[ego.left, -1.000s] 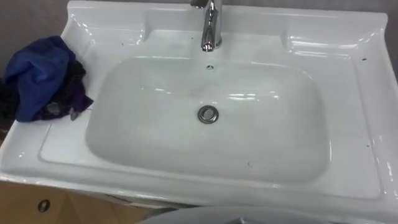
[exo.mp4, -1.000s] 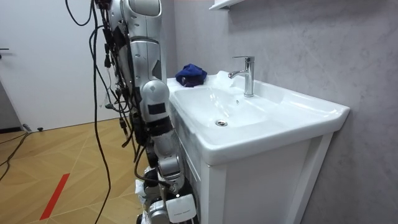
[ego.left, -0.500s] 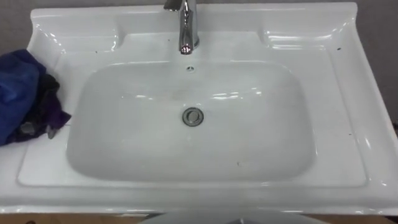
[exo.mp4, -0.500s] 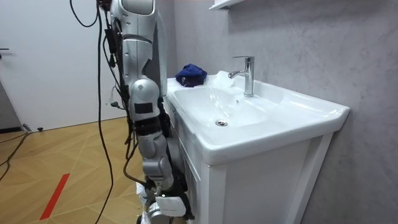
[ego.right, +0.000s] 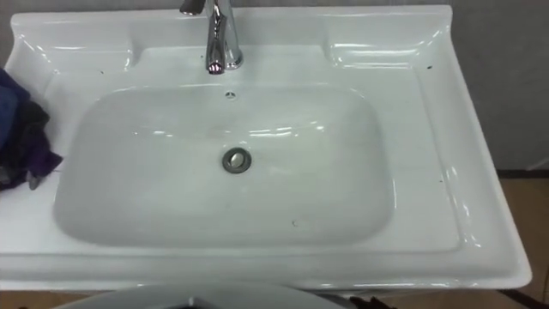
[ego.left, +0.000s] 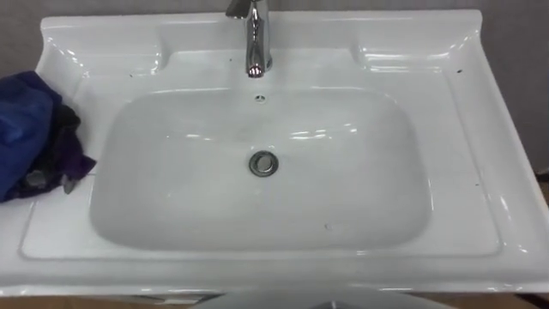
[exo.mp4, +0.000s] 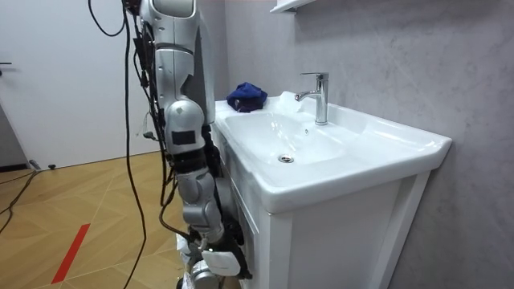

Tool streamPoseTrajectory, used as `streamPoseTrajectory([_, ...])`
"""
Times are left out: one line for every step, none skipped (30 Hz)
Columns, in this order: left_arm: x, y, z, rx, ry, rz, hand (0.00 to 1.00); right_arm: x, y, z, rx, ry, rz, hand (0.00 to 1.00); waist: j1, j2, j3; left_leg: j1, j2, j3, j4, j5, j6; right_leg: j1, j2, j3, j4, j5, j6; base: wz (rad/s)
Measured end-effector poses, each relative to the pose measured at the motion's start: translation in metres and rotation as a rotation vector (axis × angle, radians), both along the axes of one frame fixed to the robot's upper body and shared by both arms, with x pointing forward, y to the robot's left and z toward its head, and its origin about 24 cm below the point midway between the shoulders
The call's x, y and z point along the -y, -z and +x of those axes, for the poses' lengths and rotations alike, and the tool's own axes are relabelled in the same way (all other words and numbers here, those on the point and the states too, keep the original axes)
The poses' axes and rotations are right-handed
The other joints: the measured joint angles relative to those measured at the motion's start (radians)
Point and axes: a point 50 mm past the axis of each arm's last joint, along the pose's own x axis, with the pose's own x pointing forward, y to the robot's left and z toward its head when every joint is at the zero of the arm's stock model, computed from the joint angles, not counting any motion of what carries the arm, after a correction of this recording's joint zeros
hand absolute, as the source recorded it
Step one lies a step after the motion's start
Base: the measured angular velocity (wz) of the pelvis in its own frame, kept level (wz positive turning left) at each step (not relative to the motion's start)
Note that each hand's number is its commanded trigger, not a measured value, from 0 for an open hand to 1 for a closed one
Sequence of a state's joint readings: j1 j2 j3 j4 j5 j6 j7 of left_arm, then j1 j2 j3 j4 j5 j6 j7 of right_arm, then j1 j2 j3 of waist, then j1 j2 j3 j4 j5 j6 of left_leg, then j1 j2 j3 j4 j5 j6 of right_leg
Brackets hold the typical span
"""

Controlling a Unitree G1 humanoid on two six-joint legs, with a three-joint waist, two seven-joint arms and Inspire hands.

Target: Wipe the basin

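My right robot hand (exo.mp4: pixel 207 271) hangs low, well below the basin (ego.left: pixel 360 197); I cannot tell if it is clenched or released. The blue cloth (ego.left: pixel 30 129) lies bunched on the basin's left rim, above and across from it. The left arm is probably nearer.

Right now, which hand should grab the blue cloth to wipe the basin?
Left, probably. The blue cloth lies on the left rim of the basin, the robot's left side. The right hand hangs low by the cabinet, farther away.
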State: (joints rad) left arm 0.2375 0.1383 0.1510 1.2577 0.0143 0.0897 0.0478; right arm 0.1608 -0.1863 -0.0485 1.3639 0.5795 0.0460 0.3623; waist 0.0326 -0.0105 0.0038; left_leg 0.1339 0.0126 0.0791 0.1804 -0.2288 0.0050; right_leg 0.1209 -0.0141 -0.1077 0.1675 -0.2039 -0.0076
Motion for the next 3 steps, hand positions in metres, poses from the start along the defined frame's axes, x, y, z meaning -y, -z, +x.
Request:
streamPoseTrajectory([0.0001, 0.0000, -0.0006, -0.004, 0.000, -0.002, 0.00, 0.0003, -0.0001, 0.0005, -0.001, -0.007, 0.000, 0.00, 0.000, 0.000, 0.0002, 0.000, 0.000, 0.000, 0.001, 0.000, 0.000, 0.000, 0.000, 0.000, -0.001, 0.000, 0.000, 0.00])
streamPoseTrajectory([0.0002, 0.0001, -0.0010, -0.014, 0.009, -0.007, 0.00, 0.0009, -0.0002, 0.0015, -0.002, -0.022, -0.001, 0.00, 0.000, 0.000, 0.0003, 0.000, 0.000, 0.000, 0.002, 0.000, 0.000, 0.000, 0.000, 0.000, -0.001, 0.000, 0.000, 0.00])
streamPoseTrajectory([0.0001, 0.0000, -0.0013, -0.022, 0.025, -0.014, 0.00, 0.0013, -0.0003, 0.0022, -0.006, -0.031, 0.001, 0.00, 0.001, 0.000, 0.0004, 0.000, 0.000, 0.000, 0.003, 0.000, 0.000, 0.000, 0.000, 0.000, -0.001, 0.000, 0.000, 0.00])
